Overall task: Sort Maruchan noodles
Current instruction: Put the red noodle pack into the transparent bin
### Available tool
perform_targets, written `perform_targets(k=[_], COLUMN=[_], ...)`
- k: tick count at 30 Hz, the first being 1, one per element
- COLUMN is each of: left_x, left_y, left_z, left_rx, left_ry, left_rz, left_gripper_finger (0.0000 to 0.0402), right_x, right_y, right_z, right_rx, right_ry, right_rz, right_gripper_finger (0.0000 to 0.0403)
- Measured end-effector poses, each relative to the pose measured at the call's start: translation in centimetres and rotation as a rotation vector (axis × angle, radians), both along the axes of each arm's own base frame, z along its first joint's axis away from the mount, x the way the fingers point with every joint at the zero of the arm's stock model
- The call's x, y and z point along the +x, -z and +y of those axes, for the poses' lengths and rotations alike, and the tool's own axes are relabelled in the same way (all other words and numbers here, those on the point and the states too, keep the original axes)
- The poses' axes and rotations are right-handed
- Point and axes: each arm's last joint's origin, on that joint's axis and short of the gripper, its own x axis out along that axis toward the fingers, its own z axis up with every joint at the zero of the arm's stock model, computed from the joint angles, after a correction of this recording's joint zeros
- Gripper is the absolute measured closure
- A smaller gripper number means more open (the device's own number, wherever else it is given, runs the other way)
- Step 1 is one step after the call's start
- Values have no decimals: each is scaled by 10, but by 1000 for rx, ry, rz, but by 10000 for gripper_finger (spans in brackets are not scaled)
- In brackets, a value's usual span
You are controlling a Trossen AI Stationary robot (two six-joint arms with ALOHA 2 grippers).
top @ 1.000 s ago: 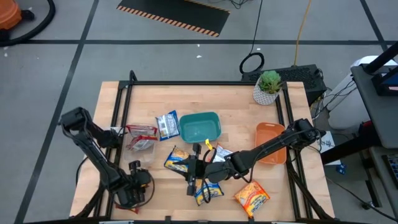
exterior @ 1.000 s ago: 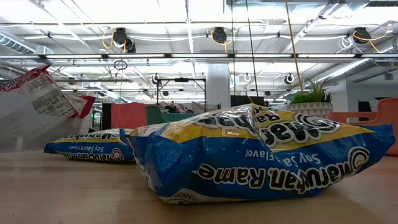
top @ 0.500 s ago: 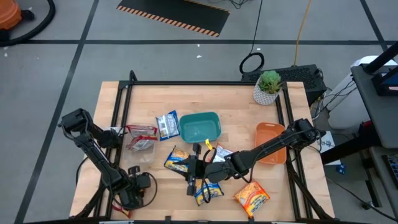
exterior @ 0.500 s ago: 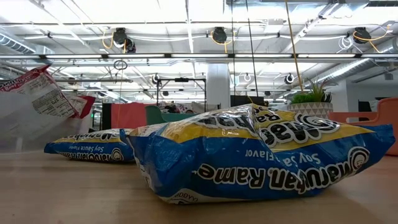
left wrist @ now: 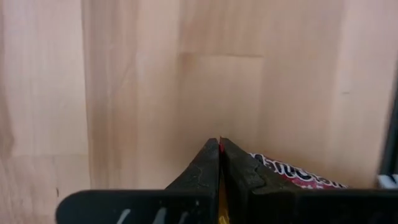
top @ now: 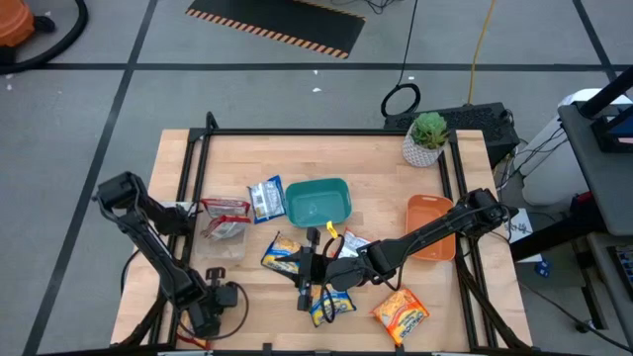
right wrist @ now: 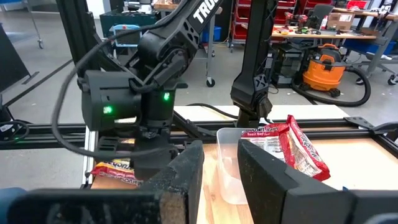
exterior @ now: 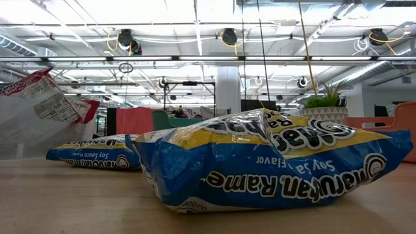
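Note:
Maruchan noodle packets lie across the wooden table: blue-and-yellow ones [top: 284,254] [top: 331,305] [exterior: 273,162], an orange one [top: 401,313], a white-and-blue one [top: 265,198], and red ones in a clear tub [top: 223,220]. At the near left corner lies a red packet [left wrist: 292,175]; my left gripper [top: 211,314] points down over it, shut on its edge. My right gripper [top: 305,272] hovers open over the middle packets with nothing between its fingers [right wrist: 186,174]. My left gripper pinches a thin red edge of the red packet [left wrist: 220,143] between its two shut fingers, coming from above and pointing down. The rest of the packet lies flat on the table beside the fingers.
A teal bin [top: 318,201] stands mid-table and an orange tray [top: 430,227] at the right. A potted plant [top: 427,138] sits at the far right corner. A black frame [top: 198,158] runs round the table. Bare wood lies along the far side.
My left gripper has moved a little toward the table's near edge, over the near left corner. The right arm and the packets in the middle have kept still.

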Motion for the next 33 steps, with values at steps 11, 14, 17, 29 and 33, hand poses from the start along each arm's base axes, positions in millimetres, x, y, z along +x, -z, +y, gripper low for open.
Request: perform_targets(k=[11,14,17,29,33], left_x=[6,2,-2,7,10], left_y=[-47,-58,-68,-115,-130], left_z=[-1,2,6,7,5], left_rx=[86,181,280,537,596], left_ry=[43,45,35,-70,-80], left_rz=[-312,-386,-455,-831,-917], left_gripper_finger=[397,397,397,398,398], right_x=[0,0,0,-5,-9], right_y=[0,0,0,5,5], right_z=[0,0,0,7,16], right_rx=[-1,1,12,169,170], right_ry=[3,4,5,81,48], right_rz=[0,0,-2,18,21], right_gripper_finger=[305,305,305,265,225])
